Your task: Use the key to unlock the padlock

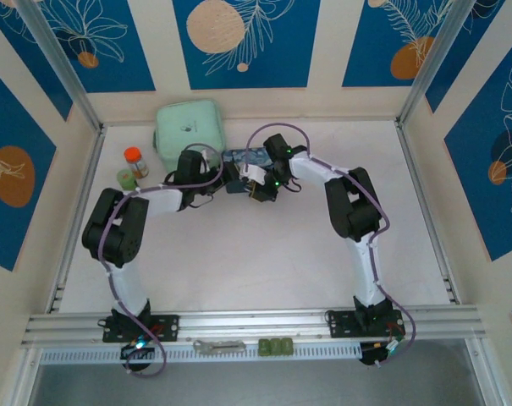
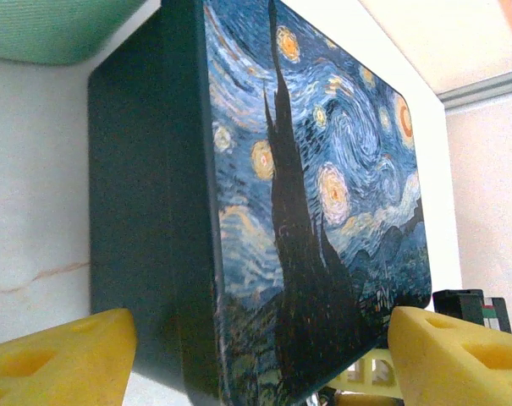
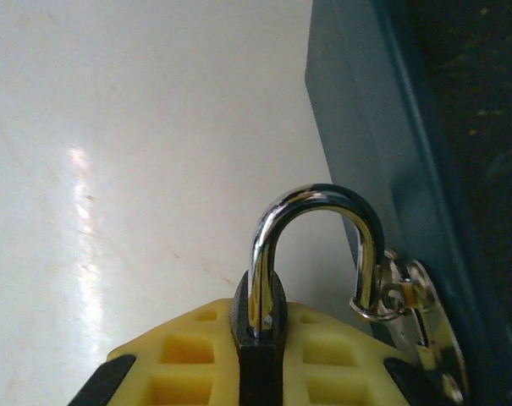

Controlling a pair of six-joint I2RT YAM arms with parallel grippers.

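Worktop (image 1: 239, 262) carried the box (image 2: 315, 211), far centre. Left tool (image 2: 260, 347) was open, fingers either side of the box, gripping nothing. Right tool (image 3: 260, 368) was clamped on the padlock (image 3: 257, 334) at the box's hasp. Shackle (image 3: 315, 196) looked clear of the body on one leg and hooked in the hasp ring (image 3: 370, 309). Probably unlocked already. Next move: ease the shackle out of the ring.

A white table (image 1: 239, 254) fills the middle, walled at top, left and right by blue panels (image 1: 281, 51) with pale leaves and orange discs between cream strips (image 1: 158, 51), an aluminium rail (image 1: 256, 321) crossing the bottom.
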